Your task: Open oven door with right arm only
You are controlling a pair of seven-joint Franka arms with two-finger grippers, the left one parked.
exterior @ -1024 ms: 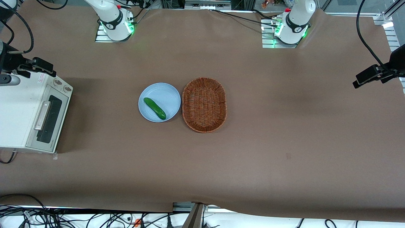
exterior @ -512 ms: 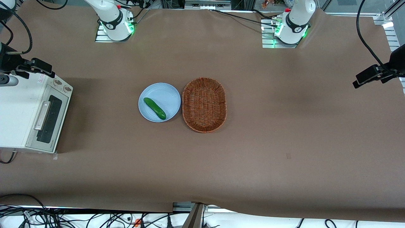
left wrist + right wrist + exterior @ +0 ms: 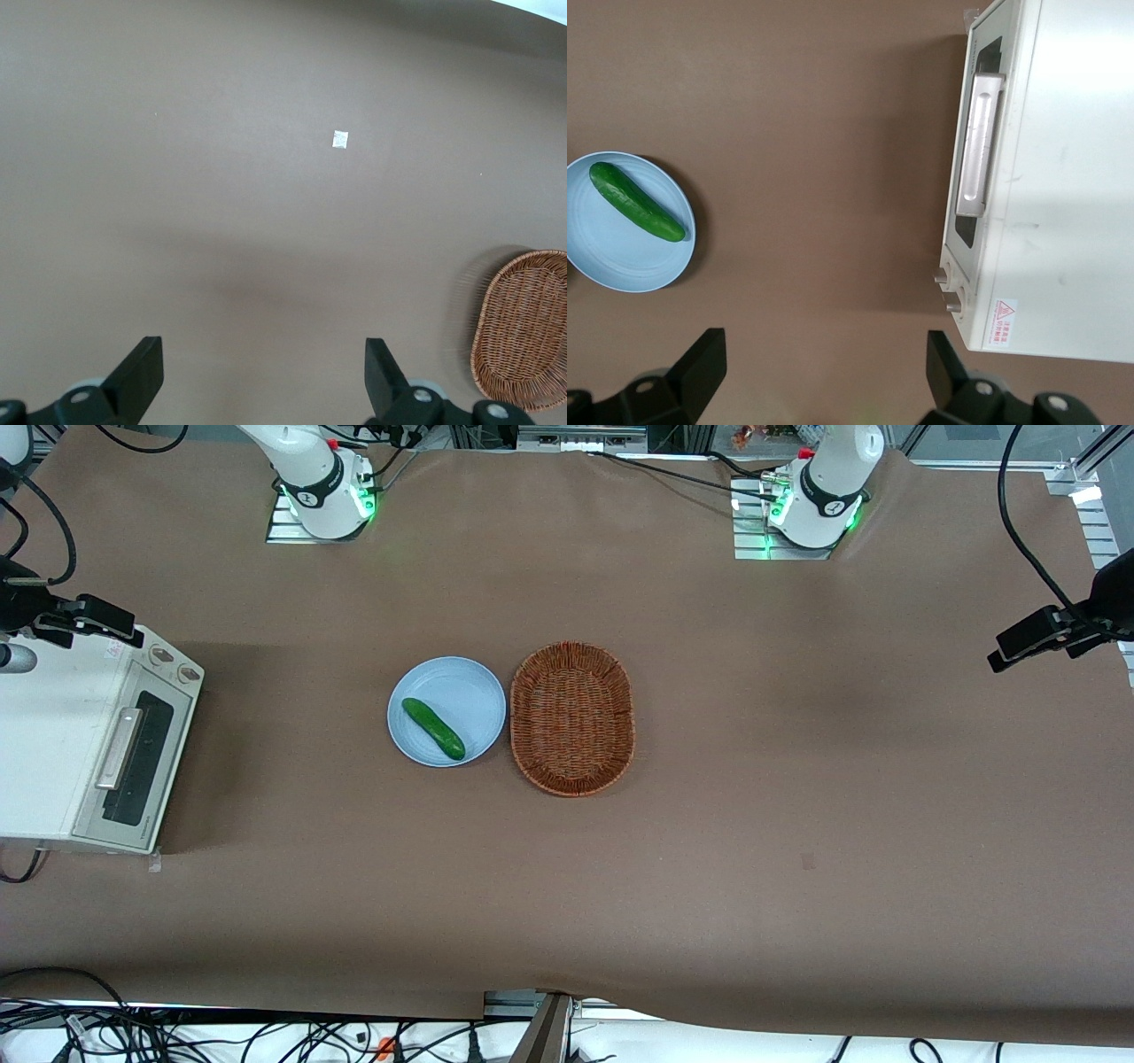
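The white oven (image 3: 53, 735) stands at the working arm's end of the table. Its silver-grey oven door (image 3: 133, 766) looks shut, with the bar handle (image 3: 120, 748) lying along it and two knobs (image 3: 173, 664) beside it. My right arm's gripper (image 3: 102, 618) hovers high above the cloth beside the oven, near the knobs, farther from the front camera than the handle. In the right wrist view the gripper (image 3: 824, 363) is open and empty, its fingers (image 3: 704, 359) wide apart over bare cloth. That view also shows the oven (image 3: 1063, 177), the door (image 3: 990, 53) and the handle (image 3: 980, 146).
A blue plate (image 3: 461, 682) holding a green cucumber (image 3: 433, 728) sits mid-table, with an oval wicker basket (image 3: 572, 717) beside it. The plate (image 3: 620, 257) and cucumber (image 3: 636, 201) also show in the right wrist view. Brown cloth covers the table.
My gripper has drifted a little toward the working arm's end of the table, over the cloth beside the oven. The oven, door, plate and basket have not moved.
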